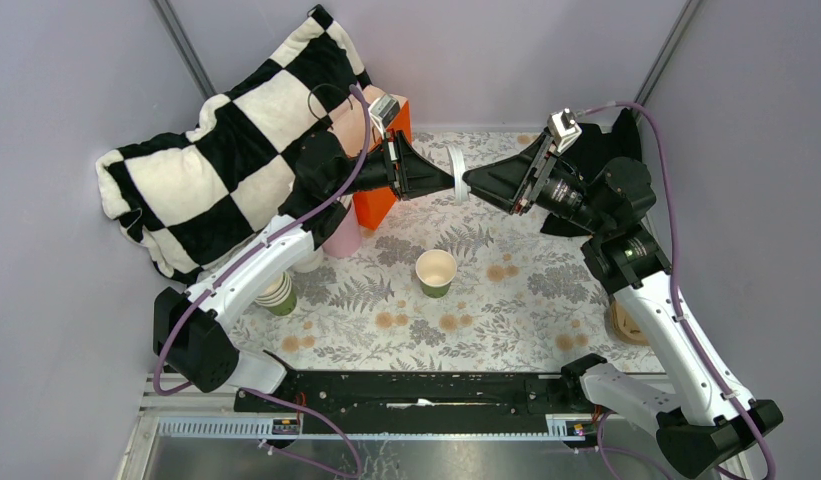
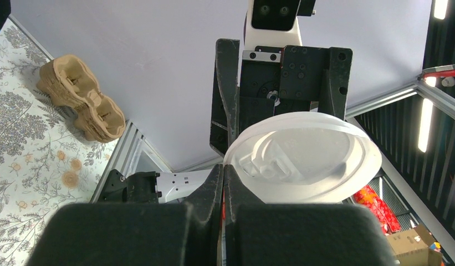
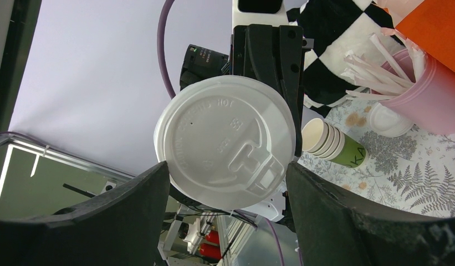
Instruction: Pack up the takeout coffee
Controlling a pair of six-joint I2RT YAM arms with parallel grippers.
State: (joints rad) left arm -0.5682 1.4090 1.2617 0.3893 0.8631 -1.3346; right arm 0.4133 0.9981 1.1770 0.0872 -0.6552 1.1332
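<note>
While pinched, round embossed lid [image 3: 214, 138], seemingly plastic

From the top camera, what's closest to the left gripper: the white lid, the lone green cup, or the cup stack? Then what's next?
1. white lid, pinched in the left gripper.
2. lone green cup, mid-table.
3. cup stack, near the left side.

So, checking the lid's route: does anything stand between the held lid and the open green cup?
Nothing visible. The left gripper pinches the lid, the right gripper open around it; only bare tablecloth lies toward the cup.
</note>
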